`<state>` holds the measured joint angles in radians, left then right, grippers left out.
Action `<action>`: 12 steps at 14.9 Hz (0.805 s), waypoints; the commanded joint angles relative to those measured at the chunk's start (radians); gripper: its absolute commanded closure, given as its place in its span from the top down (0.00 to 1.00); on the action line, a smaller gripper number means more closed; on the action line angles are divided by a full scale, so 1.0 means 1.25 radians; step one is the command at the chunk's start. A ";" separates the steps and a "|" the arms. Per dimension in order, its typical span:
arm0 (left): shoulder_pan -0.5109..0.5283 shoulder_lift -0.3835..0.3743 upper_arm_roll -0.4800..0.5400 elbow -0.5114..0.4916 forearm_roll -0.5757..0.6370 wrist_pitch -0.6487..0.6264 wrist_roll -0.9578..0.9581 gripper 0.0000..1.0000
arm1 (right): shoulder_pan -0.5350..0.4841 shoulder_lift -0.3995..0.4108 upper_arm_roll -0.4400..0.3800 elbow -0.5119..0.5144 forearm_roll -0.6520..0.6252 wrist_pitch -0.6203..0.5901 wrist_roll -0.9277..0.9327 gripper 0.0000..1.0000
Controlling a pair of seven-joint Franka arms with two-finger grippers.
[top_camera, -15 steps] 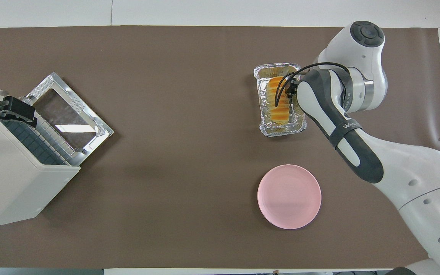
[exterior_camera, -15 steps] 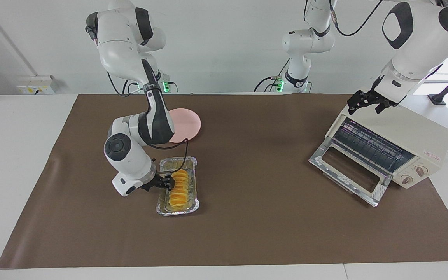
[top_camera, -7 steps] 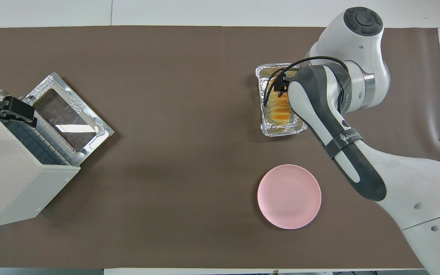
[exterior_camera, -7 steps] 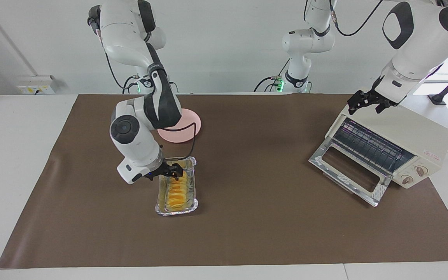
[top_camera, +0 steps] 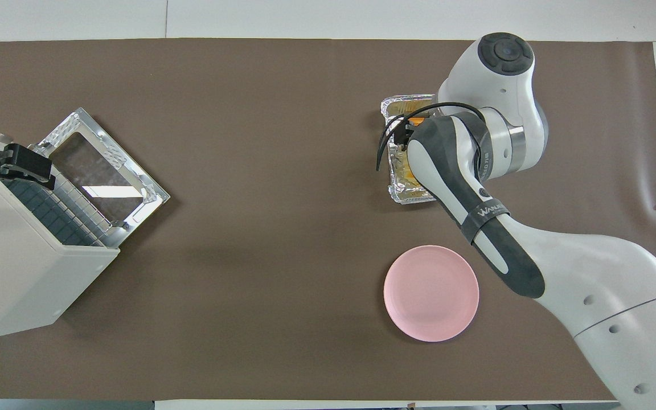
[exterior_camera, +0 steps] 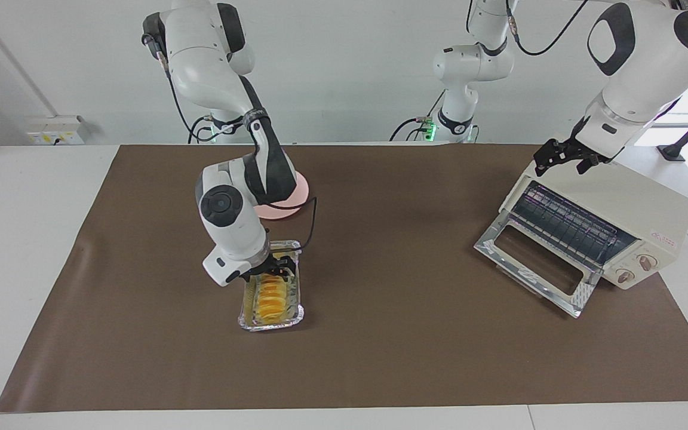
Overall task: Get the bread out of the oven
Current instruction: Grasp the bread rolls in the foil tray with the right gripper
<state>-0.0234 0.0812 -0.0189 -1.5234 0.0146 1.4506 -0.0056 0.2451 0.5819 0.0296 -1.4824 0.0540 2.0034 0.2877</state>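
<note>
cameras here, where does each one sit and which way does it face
Facing view: high across the table, facing the robots; both arms show, cut off at the top, the left gripper over the oven, the right gripper over the bread in the foil tray.
Overhead view: high above the robots' end, looking forward and down; the right arm covers most of the tray, the left gripper shows at the edge.
Shared: oven, tray, pink plate, half a turn apart.

White lettering reading roughly "WANLE" is showing on a dark band around the right arm's forearm (top_camera: 483, 209). A small red label (exterior_camera: 664, 237) on the oven (exterior_camera: 636, 206) is sitting too small to read.
</note>
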 commanded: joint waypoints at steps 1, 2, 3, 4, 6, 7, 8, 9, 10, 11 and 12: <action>-0.006 -0.017 0.005 -0.018 0.007 0.007 0.001 1.00 | 0.005 0.000 0.000 -0.037 -0.025 0.050 0.005 1.00; -0.006 -0.017 0.005 -0.018 0.007 0.007 0.001 1.00 | 0.005 -0.002 0.000 -0.053 -0.039 0.070 0.005 1.00; -0.006 -0.017 0.005 -0.018 0.007 0.007 0.001 1.00 | 0.003 -0.003 0.000 -0.063 -0.044 0.078 0.003 0.96; -0.006 -0.017 0.005 -0.018 0.007 0.007 0.001 1.00 | 0.003 -0.003 0.000 -0.063 -0.044 0.079 0.003 0.91; -0.006 -0.018 0.005 -0.018 0.007 0.007 0.001 1.00 | 0.003 -0.003 0.000 -0.065 -0.044 0.082 0.003 0.71; -0.006 -0.017 0.005 -0.018 0.007 0.007 0.001 1.00 | 0.003 -0.003 0.001 -0.065 -0.044 0.082 0.003 0.54; -0.006 -0.017 0.005 -0.018 0.007 0.007 0.001 1.00 | 0.004 -0.003 0.001 -0.065 -0.044 0.081 0.003 0.19; -0.006 -0.017 0.005 -0.018 0.007 0.007 0.001 1.00 | 0.004 -0.003 0.001 -0.065 -0.043 0.079 0.003 0.00; -0.006 -0.017 0.005 -0.018 0.007 0.007 0.001 1.00 | 0.003 -0.003 0.001 -0.062 -0.043 0.076 0.003 0.00; -0.006 -0.017 0.005 -0.018 0.007 0.007 0.001 1.00 | 0.002 -0.003 0.001 -0.058 -0.043 0.072 0.003 0.00; -0.006 -0.017 0.005 -0.018 0.007 0.007 0.001 1.00 | 0.000 -0.004 0.001 -0.054 -0.042 0.068 0.003 0.00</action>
<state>-0.0234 0.0812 -0.0189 -1.5234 0.0146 1.4506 -0.0056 0.2547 0.5875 0.0257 -1.5411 0.0132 2.0876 0.2877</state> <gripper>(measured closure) 0.000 0.670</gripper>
